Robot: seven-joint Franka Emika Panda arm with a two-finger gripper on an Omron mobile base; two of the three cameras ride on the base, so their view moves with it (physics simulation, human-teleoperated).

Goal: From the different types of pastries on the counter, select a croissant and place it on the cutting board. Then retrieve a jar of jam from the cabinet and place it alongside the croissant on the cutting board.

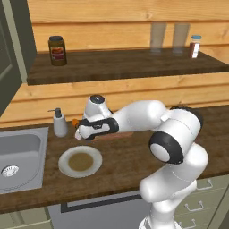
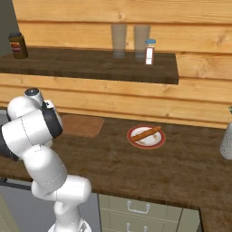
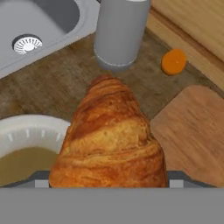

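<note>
1. Right, closest in: the croissant (image 3: pixel 109 140) sits fat and golden between my jaws, the claw (image 3: pixel 109 186) pinched across its wide end — it looks lifted, hanging over the counter (image 3: pixel 48 94) between plate and board.
2. Just under it to one side is the pale plate (image 3: pixel 30 131), with a brownish round in it; to the other side, the cutting board (image 3: pixel 192 135), its rounded corner near the pastry but not beneath it.
3. Risk here, as I judge it — a flaky crust held only at one end could tip or slide out if I swing fast.
4. Another: letting go short would drop it on bare counter or the plate rim.
5. Farther out, the soap dispenser (image 3: pixel 121 30) and a small orange piece (image 3: pixel 174 61) stand close; a wide sweep could knock them.
6. Beyond, the sink (image 3: pixel 39 26).
</note>
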